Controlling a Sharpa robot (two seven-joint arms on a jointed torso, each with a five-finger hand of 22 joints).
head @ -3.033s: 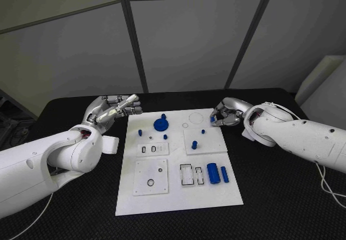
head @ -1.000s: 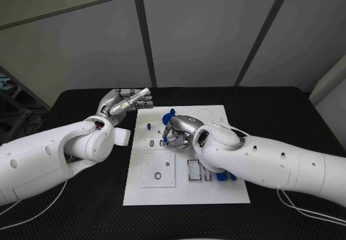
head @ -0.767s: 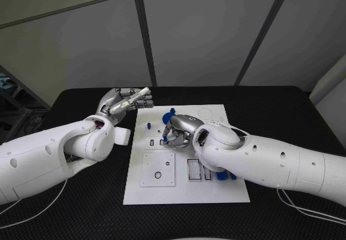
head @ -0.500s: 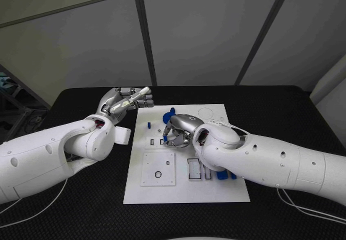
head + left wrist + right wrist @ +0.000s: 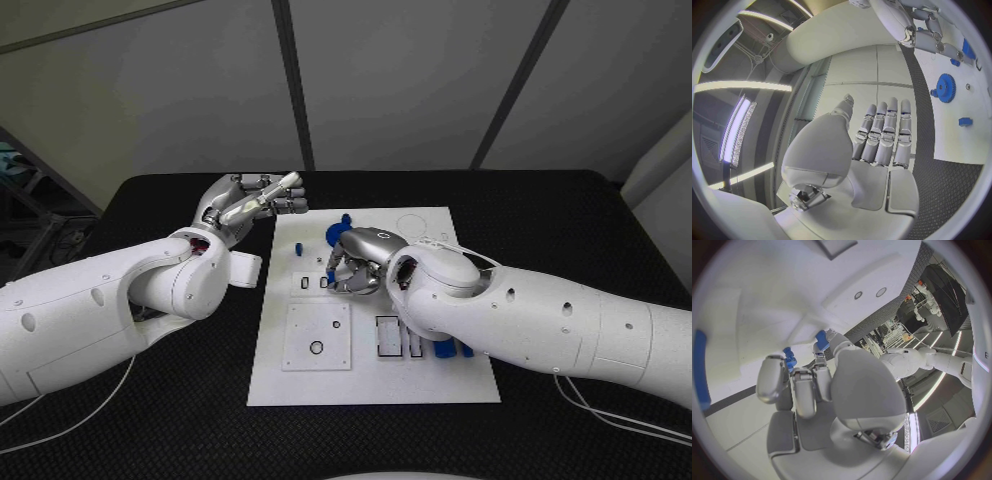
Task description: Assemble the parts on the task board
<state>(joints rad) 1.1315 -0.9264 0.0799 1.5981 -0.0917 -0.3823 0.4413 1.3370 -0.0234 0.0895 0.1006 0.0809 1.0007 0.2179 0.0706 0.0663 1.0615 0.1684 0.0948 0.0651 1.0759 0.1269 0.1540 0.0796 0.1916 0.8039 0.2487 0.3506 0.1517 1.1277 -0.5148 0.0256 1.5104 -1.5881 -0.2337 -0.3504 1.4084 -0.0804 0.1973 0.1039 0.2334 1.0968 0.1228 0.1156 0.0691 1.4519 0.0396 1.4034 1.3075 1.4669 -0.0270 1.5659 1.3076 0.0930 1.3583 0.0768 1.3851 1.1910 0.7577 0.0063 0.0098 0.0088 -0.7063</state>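
— White board point(image 5: 368, 385) in the head view, centred on the black table point(image 5: 577, 230); the right hand point(image 5: 358, 262) sits over its upper middle, fingers curled down round a small blue part point(image 5: 335, 272); a blue gear point(image 5: 336, 236) lies just beyond it at twelve o'clock, a small blue peg point(image 5: 299, 250) at ten o'clock of the hand.

— And the left hand point(image 5: 253, 203)?

— Raised off the board's upper left corner, at about ten o'clock of the board; in the left wrist view that left hand point(image 5: 879, 132) has its fingers straight, side by side, holding nothing; the gear point(image 5: 945, 88) and a small blue part point(image 5: 964, 121) lie on the board beyond it.

— Right wrist view?

— Right hand's fingertips point(image 5: 820, 347) pinch a blue piece point(image 5: 822, 338) close against the white plate; a second blue bit point(image 5: 789, 358) sits beside it; I cannot tell which recess it is meant for.

— So how to do it well?

— My judgement: keep the part upright; lower slowly; loosen the pinch only once it seats.
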